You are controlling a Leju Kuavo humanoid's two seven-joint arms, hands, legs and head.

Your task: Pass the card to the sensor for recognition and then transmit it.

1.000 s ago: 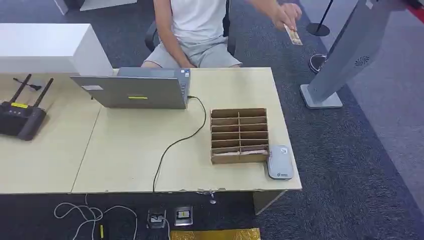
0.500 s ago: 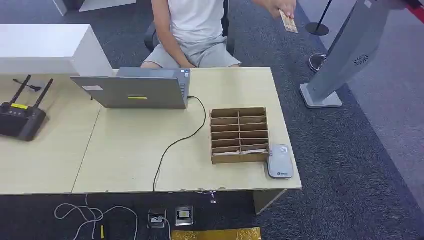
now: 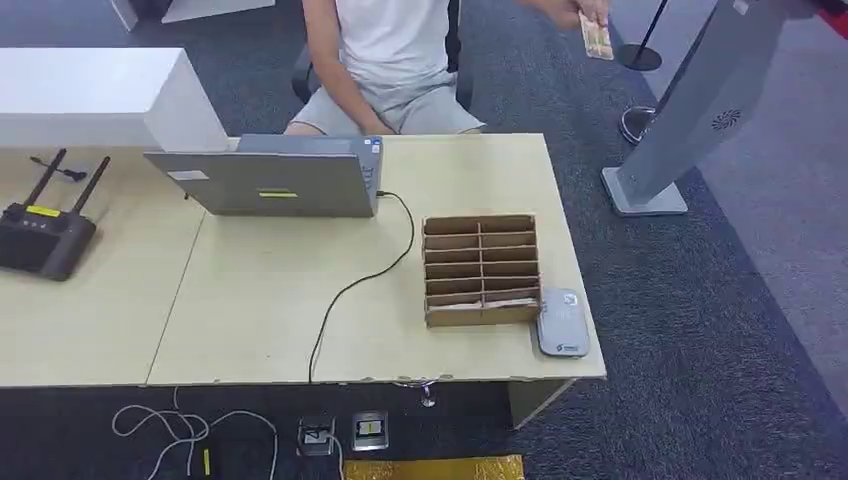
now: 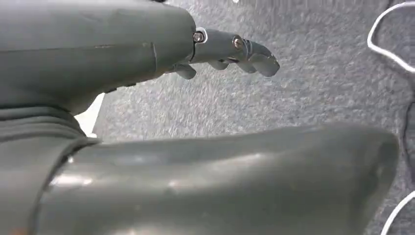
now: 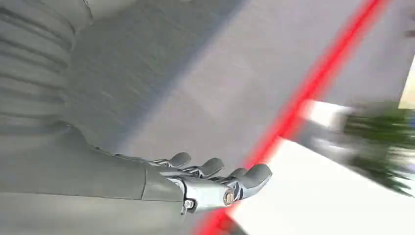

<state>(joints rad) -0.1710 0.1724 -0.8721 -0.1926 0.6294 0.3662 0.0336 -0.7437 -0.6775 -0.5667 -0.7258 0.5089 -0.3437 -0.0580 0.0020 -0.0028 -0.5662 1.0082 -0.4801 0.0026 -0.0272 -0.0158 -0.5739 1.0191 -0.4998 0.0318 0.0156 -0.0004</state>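
Head view: card (image 3: pixel 596 38) in person's hand (image 3: pixel 583 10), well apart from robot; left hand (image 4: pixel 230 51) and right hand (image 5: pixel 215 181) empty, fingers apart

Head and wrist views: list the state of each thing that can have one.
card: held in a person's hand, off the table
card reader: flat on the desk, nothing on it
laptop: open, cable plugged in
wooden organizer: upright on the desk beside the card reader
left hand: holding nothing
right hand: holding nothing
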